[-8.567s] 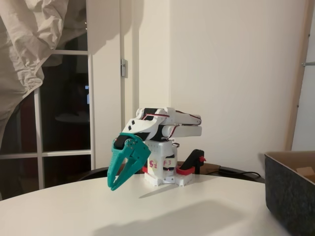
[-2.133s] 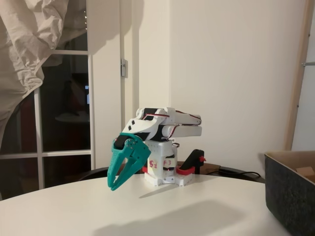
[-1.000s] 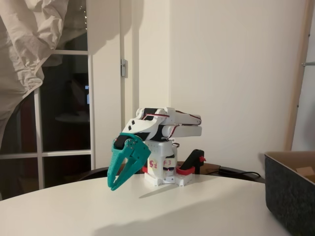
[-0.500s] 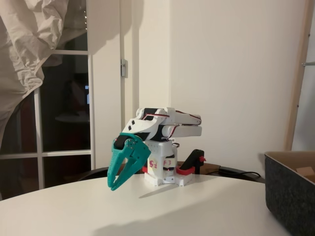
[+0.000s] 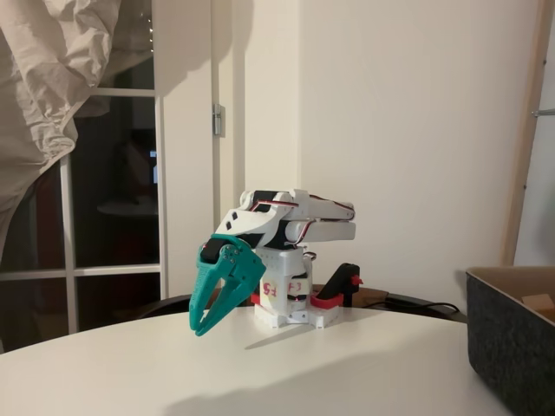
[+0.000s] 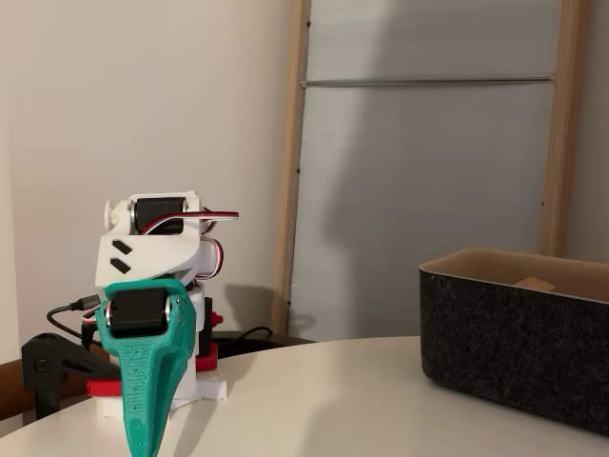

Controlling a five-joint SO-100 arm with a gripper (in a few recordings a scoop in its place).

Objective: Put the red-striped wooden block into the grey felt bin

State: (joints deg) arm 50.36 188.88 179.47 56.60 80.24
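A round white table [image 5: 347, 364] stands before a pale wall. The grey felt bin [image 6: 519, 333] sits at the table's right side in both fixed views; a tan wooden piece [image 6: 533, 282] peeks above its rim, stripes indiscernible. Well apart, the folded arm's teal gripper [image 5: 201, 328] points down at the tabletop, fingers nearly together, holding nothing.

Two low tabletop views, arm [image 5: 286, 221] shared
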